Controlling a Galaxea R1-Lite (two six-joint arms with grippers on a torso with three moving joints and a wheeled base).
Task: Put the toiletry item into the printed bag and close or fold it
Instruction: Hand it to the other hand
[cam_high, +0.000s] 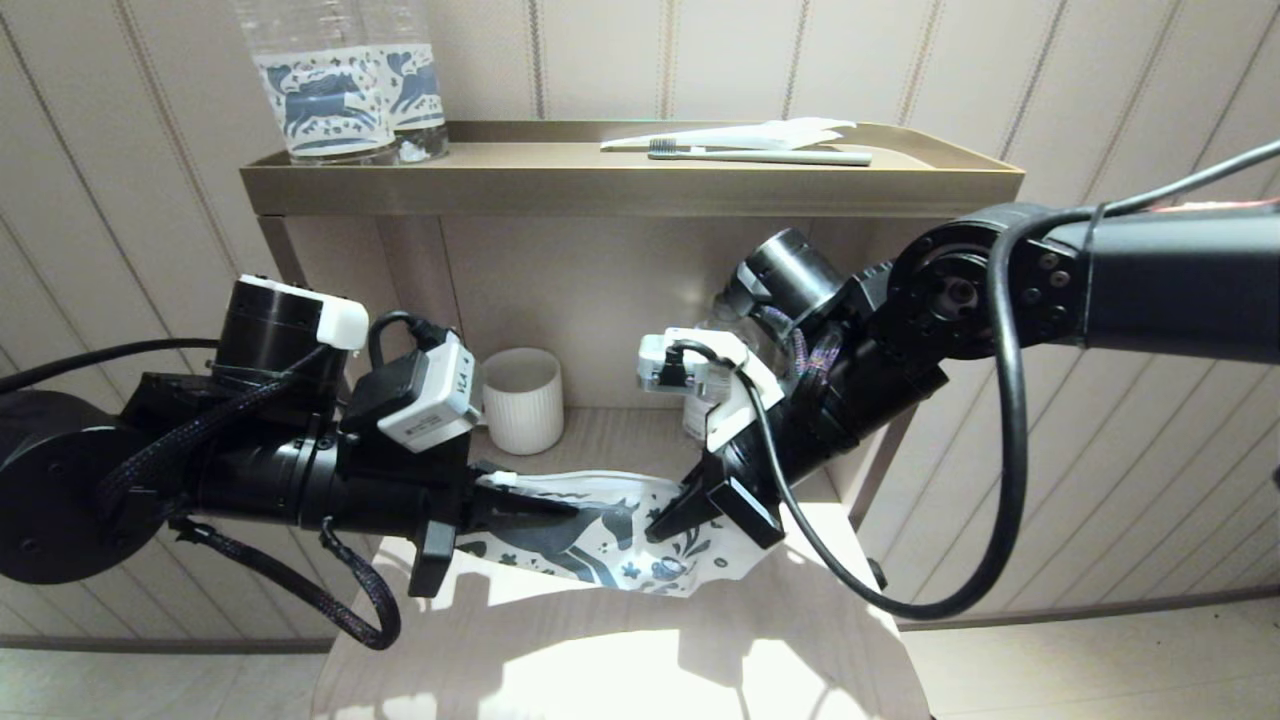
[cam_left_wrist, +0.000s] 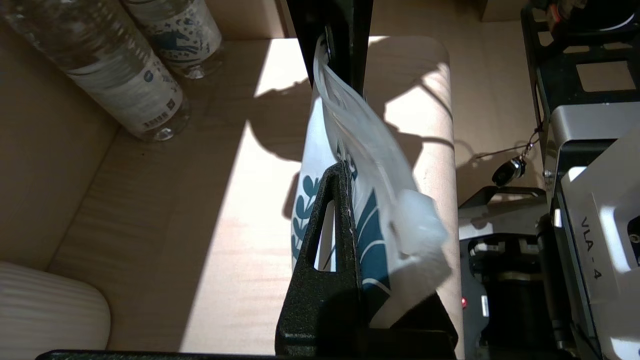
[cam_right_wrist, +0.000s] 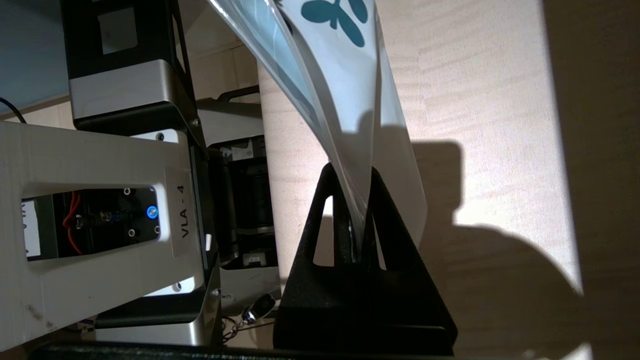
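Note:
The printed bag (cam_high: 600, 545), white with a blue horse and flowers, hangs stretched between both grippers above the lower wooden shelf (cam_high: 620, 660). My left gripper (cam_high: 570, 512) is shut on its left end, where the white slider (cam_left_wrist: 422, 225) sits on the top edge of the bag (cam_left_wrist: 372, 235) beside the left gripper (cam_left_wrist: 350, 170). My right gripper (cam_high: 655, 530) is shut on the right end; in the right wrist view the right gripper (cam_right_wrist: 352, 172) pinches the bag's (cam_right_wrist: 340, 75) thin plastic edge. The slim white toothbrush with the black head is not in view.
On the top brass tray (cam_high: 630, 190) stand two clear bottles (cam_high: 340, 90) with horse labels and lie a grey-green toothbrush (cam_high: 760, 155) and its white wrapper (cam_high: 780, 132). A white ribbed cup (cam_high: 522, 400) and two bottles (cam_high: 700, 410) stand at the back of the lower shelf.

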